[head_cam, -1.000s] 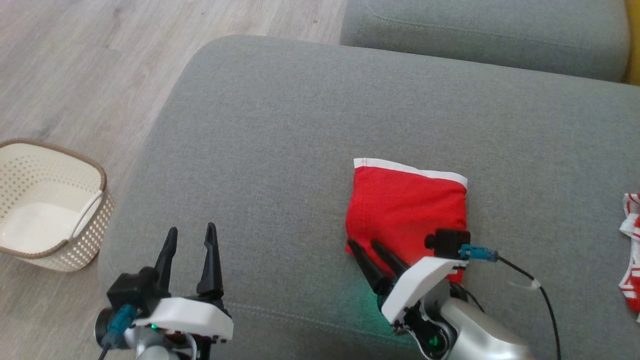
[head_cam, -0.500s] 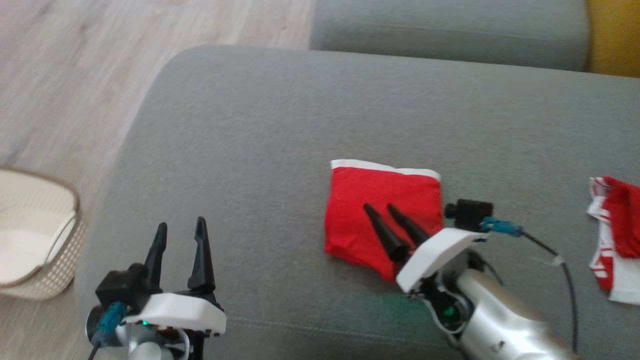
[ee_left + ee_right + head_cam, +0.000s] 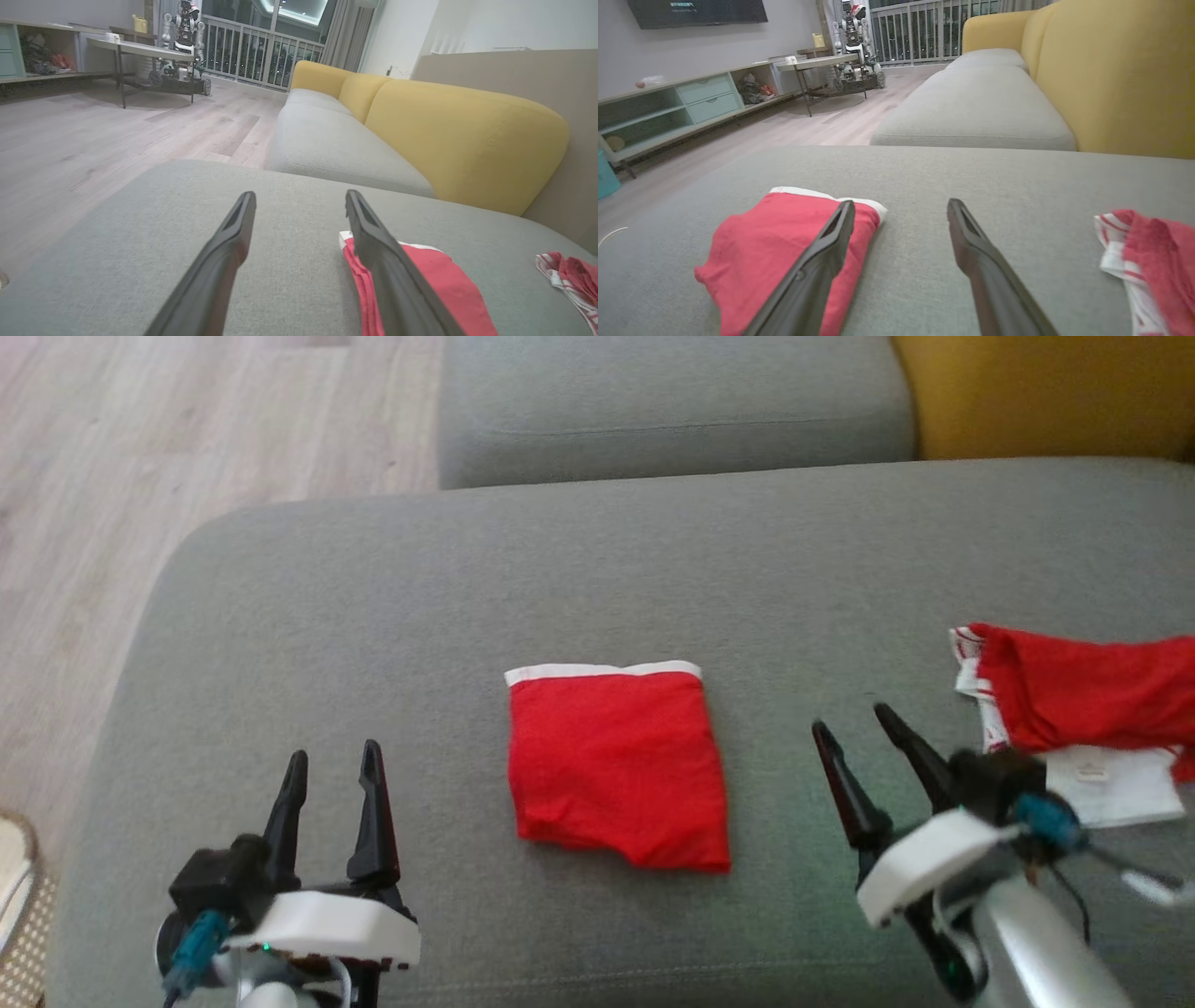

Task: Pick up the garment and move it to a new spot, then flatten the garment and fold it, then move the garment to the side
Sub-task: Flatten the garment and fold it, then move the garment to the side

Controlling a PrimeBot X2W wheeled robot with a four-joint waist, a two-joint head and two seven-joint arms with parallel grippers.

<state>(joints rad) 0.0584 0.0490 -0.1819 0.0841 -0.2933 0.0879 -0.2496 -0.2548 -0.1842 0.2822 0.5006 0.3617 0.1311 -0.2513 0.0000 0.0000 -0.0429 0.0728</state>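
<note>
Red garment [image 3: 616, 765] is lying folded into a rough square on the grey seat [image 3: 373, 616]. A white band is running along its far edge, and its near edge is looking a bit uneven. It is sitting about mid-seat, between the two tools and touching neither.

Left tool [image 3: 334, 756] is hovering at lower left in the head view with its fingers pointing away from the robot. Its jaws are standing wide apart and gripping nothing. In the left wrist view, bare seat is showing between the fingers, and the garment is lying partly behind the right-hand one.

Right tool [image 3: 848, 717] is hanging to the right of the garment, with a clear strip of seat between them. Its fingers are angling up and slightly left, spread wide, with nothing in them. It is looking slightly blurred, but the tips are clear of the seat. In the right wrist view, the garment is lying partly behind the left-hand finger, with bare seat showing in the gap.

Cloth [image 3: 1074, 709], red with white striped trim, is lying crumpled further right on the same seat. It is near the right tool and well apart from the garment.

Yellow backrest [image 3: 1046, 392] is showing at top right. Wood floor [image 3: 140, 448] is running along the left, and a basket [image 3: 19, 896] corner is poking in at the lower left edge.
</note>
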